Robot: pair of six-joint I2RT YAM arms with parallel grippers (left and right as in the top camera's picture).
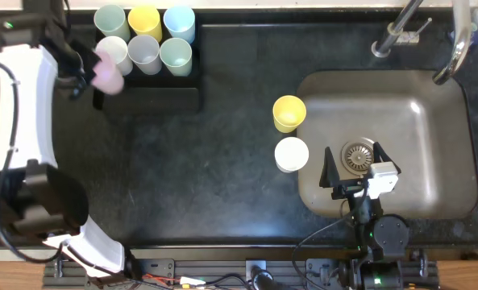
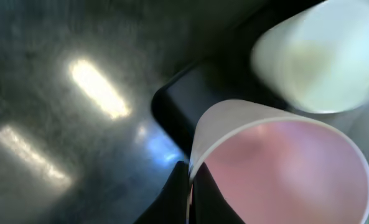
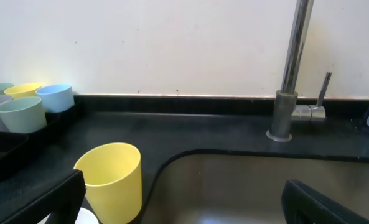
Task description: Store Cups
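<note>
My left gripper (image 1: pixel 93 75) is at the far left, shut on the rim of a pink cup (image 1: pixel 109 74), which hangs tilted over the left end of the black tray (image 1: pixel 154 98). In the left wrist view the pink cup (image 2: pixel 277 168) sits beside a white cup (image 2: pixel 315 56) above the tray's corner (image 2: pixel 193 102). Several cups stand in the tray, among them yellow (image 1: pixel 144 20), blue (image 1: pixel 179 21) and mint (image 1: pixel 176 55). A yellow cup (image 1: pixel 288 113) and a white cup (image 1: pixel 291 154) stand on the counter by the sink. My right gripper (image 1: pixel 353 171) is open above the sink, empty.
The steel sink (image 1: pixel 432 113) takes up the right side, with its drain (image 1: pixel 357 155) under the right gripper and a faucet (image 1: pixel 400 28) behind. The right wrist view shows the yellow cup (image 3: pixel 109 180) close by, and the faucet (image 3: pixel 293 68) against a white wall. Dark counter lies between tray and sink.
</note>
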